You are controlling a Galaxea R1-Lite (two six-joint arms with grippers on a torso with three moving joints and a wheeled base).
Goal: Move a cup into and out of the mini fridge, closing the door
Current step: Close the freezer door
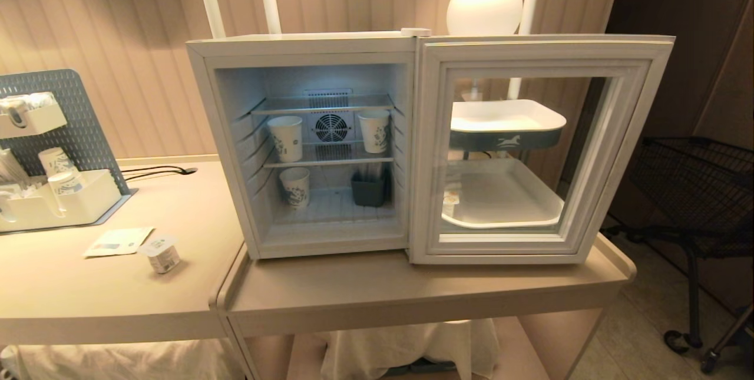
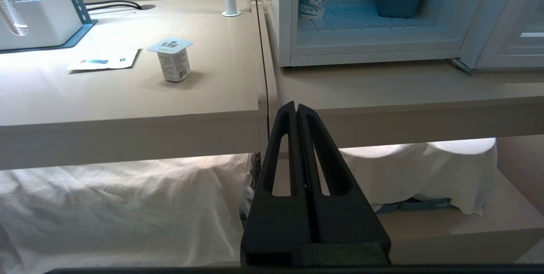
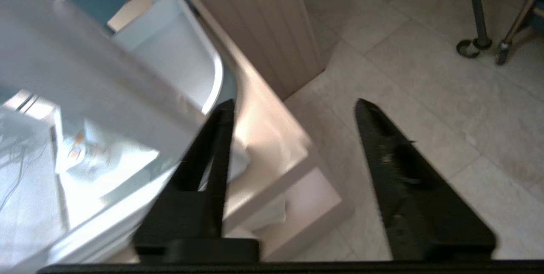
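The mini fridge (image 1: 306, 144) stands on a beige table (image 1: 412, 291), filling the middle of the head view. Its door (image 1: 530, 150) is swung fully open toward three o'clock, and two white trays show through the glass. Inside, two paper cups (image 1: 285, 138) stand on the middle wire shelf at either side of the rear fan; on the floor below, a third paper cup sits at seven o'clock and a dark grey holder (image 1: 369, 188) at five o'clock. A second table (image 1: 88, 286) adjoins at nine o'clock, carrying a grey pegboard organiser (image 1: 59, 156) with white bins at ten o'clock. The cup (image 1: 160, 254) stands upright on that second table at about eight o'clock from the fridge, just beside a flat card (image 1: 119, 241). The left gripper (image 2: 296, 106) hangs below the table edge, fingers pressed together, with the cup (image 2: 172, 59) at ten o'clock from its tips. The right gripper (image 3: 293, 106) is off the table's corner beside the open door (image 3: 85, 87), above the tiled floor, fingers spread apart and holding nothing.
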